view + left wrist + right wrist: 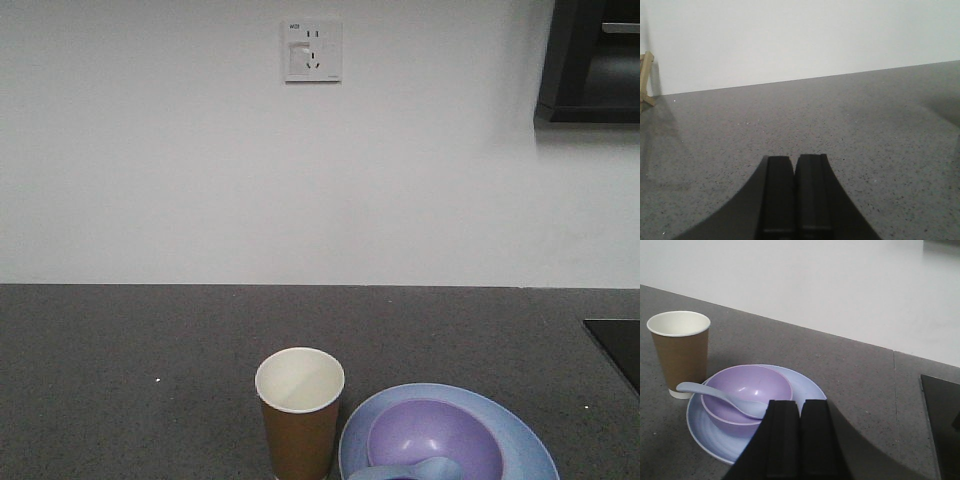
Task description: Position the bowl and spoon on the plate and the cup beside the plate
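Right gripper (800, 415) low beside plate (805, 385), seemingly closed.

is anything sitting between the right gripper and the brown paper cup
Partly. In the right wrist view, the pale blue plate holding the lavender bowl and pale blue spoon lies between the shut right gripper and the brown paper cup, which stands just beyond the plate's far-left rim.

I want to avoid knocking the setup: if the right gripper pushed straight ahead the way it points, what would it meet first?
Likely the bowl on the plate, just ahead of the right gripper; depth is uncertain.
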